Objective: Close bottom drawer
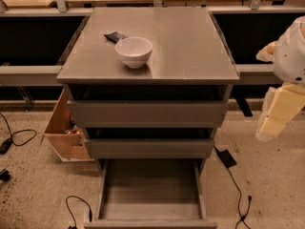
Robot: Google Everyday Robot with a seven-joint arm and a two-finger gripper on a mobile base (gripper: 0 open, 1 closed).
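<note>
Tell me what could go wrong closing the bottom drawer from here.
1. The gripper hangs right of the cabinet, level with the top drawer, far from the bottom drawer front; dropping in, it may clip the middle drawer.
2. The corded black adapter on the floor beside the drawer might snag.
3. A hard shove could jolt the white bowl.

Nothing readable anywhere I can see, honestly. No lettering on the bottom drawer point(150, 194), the white bowl point(134, 51), or the gripper point(274, 120) off to the right of the grey cabinet point(190, 46).
</note>
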